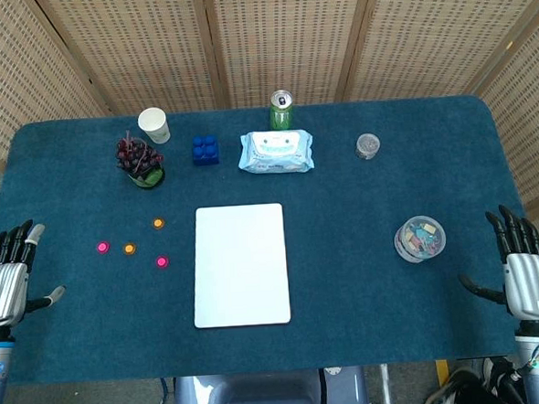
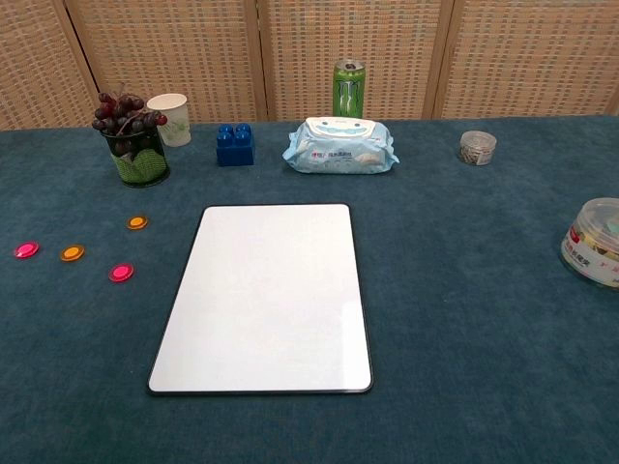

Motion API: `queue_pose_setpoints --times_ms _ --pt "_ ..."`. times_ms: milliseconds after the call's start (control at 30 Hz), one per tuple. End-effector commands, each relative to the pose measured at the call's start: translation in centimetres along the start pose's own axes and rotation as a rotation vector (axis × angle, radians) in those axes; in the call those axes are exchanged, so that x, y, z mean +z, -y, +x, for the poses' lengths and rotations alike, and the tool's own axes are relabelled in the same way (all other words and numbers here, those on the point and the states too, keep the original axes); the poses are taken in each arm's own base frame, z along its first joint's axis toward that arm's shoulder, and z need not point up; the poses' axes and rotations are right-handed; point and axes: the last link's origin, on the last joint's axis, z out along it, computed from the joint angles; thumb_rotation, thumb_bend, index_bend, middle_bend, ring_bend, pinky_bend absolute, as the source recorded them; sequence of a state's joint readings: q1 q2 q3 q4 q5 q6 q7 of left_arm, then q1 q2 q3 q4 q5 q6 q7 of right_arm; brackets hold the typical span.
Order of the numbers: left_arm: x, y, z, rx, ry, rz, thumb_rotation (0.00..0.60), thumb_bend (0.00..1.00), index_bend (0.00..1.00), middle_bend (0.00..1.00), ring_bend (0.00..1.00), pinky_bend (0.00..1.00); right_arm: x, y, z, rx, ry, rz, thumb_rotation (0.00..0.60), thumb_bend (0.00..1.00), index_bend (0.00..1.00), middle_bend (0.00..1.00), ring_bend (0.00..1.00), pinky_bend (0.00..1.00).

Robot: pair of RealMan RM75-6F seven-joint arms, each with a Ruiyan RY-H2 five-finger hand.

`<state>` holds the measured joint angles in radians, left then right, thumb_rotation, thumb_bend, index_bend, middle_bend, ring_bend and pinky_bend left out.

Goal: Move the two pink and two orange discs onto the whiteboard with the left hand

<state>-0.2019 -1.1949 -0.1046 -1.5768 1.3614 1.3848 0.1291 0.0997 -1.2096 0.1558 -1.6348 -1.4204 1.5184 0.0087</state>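
The table (image 1: 366,278) wears a matt, napped blue cloth. The whiteboard (image 1: 240,264) at centre is smooth and faintly glossy. The discs (image 1: 161,262) at left look like shiny plastic. At the top, the can (image 1: 281,111) is glossy metal, the cup (image 1: 154,125) matt paper, the wipes pack (image 1: 276,151) soft shiny film, the brick (image 1: 205,150) hard plastic. Woven cane screens (image 1: 287,36) in wooden frames stand behind. Both hands (image 1: 529,282) have brushed metal backs.

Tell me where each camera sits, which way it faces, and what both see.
Head view: high above the near table edge, looking steeply down; left hand and right hand show at the lower corners, open.
Chest view: lower, at the near edge, looking across toward the wicker screens; no hands show.
Shared: whiteboard, four discs, green can, wet wipes pack.
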Motion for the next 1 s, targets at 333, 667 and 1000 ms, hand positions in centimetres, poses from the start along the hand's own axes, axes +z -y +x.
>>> queue_pose_setpoints --times_ms 333,667,1000 --pt "0.7 0.3 -0.5 -0.003 0.018 0.010 0.600 0.00 0.00 0.00 0.00 0.00 -0.2 0.0 0.1 0.007 0.010 0.005 0.600 0.23 0.00 0.00 0.00 0.00" --pt "6.1 -1.0 -2.7 -0.047 0.074 0.015 0.600 0.17 0.04 0.00 0.00 0.00 -0.1 0.1 -0.2 0.007 0.033 0.011 0.600 0.23 0.00 0.00 0.00 0.00" --pt "10.0 -0.7 -5.4 -0.046 0.153 0.087 0.600 0.26 0.24 0.00 0.00 0.00 -0.1 0.0 -0.2 0.009 0.048 0.012 0.600 0.23 0.00 0.00 0.00 0.00"
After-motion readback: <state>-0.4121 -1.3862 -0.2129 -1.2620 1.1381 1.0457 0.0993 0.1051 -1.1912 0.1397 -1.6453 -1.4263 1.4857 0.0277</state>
